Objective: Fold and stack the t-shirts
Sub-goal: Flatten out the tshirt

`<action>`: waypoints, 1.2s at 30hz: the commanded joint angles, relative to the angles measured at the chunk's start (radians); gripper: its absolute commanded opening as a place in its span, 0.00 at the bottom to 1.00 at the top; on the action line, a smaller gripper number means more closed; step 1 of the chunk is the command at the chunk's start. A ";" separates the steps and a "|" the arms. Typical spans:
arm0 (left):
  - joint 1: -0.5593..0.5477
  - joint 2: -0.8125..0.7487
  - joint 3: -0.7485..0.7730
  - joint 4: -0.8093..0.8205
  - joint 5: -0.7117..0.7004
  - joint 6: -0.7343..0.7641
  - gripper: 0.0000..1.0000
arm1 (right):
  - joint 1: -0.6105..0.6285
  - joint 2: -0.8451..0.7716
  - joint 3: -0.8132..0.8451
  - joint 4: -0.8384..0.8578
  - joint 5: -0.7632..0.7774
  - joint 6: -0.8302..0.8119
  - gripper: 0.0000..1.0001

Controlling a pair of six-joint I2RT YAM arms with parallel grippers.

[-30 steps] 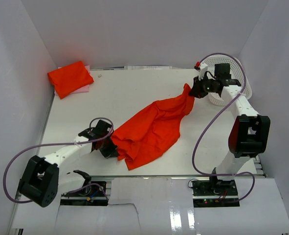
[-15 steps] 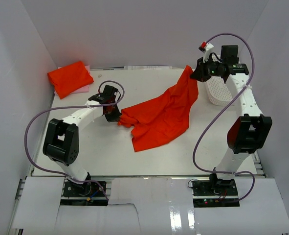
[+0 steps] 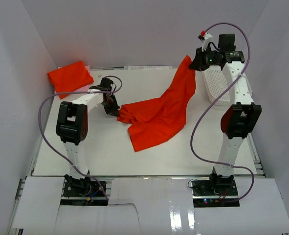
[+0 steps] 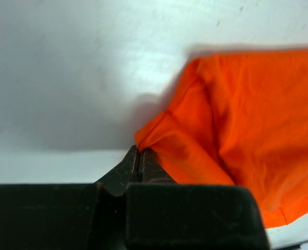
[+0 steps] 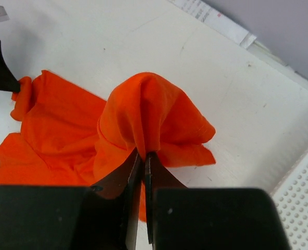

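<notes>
An orange-red t-shirt (image 3: 159, 115) hangs stretched between my two grippers over the middle of the table. My left gripper (image 3: 116, 110) is shut on its left edge, low near the table; the left wrist view shows the cloth (image 4: 237, 114) pinched at the fingertips (image 4: 139, 152). My right gripper (image 3: 195, 62) is shut on the shirt's upper corner, raised high at the back right, and the fabric (image 5: 143, 109) bunches above the closed tips (image 5: 143, 153). A second t-shirt (image 3: 70, 78) lies folded at the back left corner.
A white mesh basket (image 3: 217, 88) stands at the back right, just under my right arm. The folded shirt rests on a pink sheet (image 3: 84, 89). White walls close the table on three sides.
The left gripper has swung from the near left up to the table's middle left, dragging the shirt's edge. The right gripper has risen and moved back, lifting its corner.
</notes>
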 commanded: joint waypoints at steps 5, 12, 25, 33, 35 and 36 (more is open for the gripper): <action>0.001 -0.016 0.096 -0.007 0.158 -0.020 0.00 | 0.006 -0.162 -0.172 -0.027 -0.025 0.006 0.08; -0.023 -0.390 -0.037 -0.011 0.171 0.009 0.00 | 0.009 -0.613 -0.558 0.047 -0.061 -0.056 0.08; -0.065 -0.563 -0.315 -0.137 0.221 -0.014 0.00 | 0.018 -0.823 -0.918 -0.025 -0.010 -0.043 0.08; -0.017 -0.109 -0.054 -0.050 0.255 0.059 0.00 | 0.016 -0.411 -0.675 0.014 0.080 -0.030 0.08; 0.006 0.055 0.174 -0.075 0.258 0.074 0.00 | 0.015 -0.321 -0.462 -0.002 0.081 -0.011 0.08; 0.013 0.104 0.262 -0.100 0.246 0.079 0.00 | 0.015 -0.236 -0.380 -0.014 0.089 0.011 0.08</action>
